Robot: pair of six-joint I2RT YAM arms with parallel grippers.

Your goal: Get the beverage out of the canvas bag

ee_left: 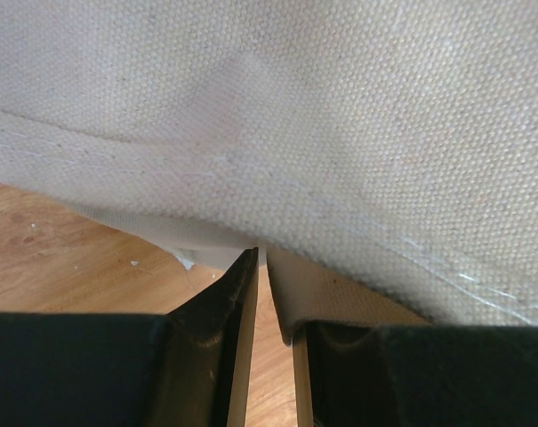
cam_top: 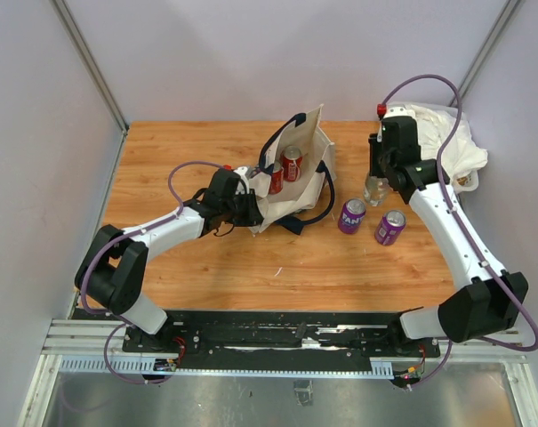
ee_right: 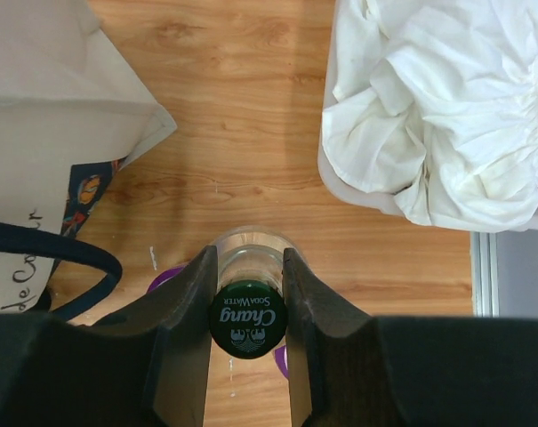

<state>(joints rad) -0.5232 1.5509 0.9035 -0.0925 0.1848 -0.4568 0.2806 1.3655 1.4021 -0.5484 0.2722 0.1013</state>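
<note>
The cream canvas bag (cam_top: 300,173) lies open at the table's middle with two red cans (cam_top: 292,164) inside. My left gripper (cam_top: 251,206) is at the bag's left edge, part open against its canvas (ee_left: 357,133); its tips are apart in the left wrist view (ee_left: 262,258). My right gripper (cam_top: 376,171) is to the right of the bag, shut on the neck of a clear glass soda-water bottle (cam_top: 373,189). The bottle's green cap (ee_right: 247,318) sits between the fingers in the right wrist view (ee_right: 249,267). The bottle is upright; I cannot tell whether it touches the table.
Two purple cans (cam_top: 351,215) (cam_top: 389,227) stand just in front of the bottle. A clear tub of white cloths (cam_top: 446,147) sits at the back right, also in the right wrist view (ee_right: 437,107). The bag's navy handle (ee_right: 64,253) lies left of the bottle.
</note>
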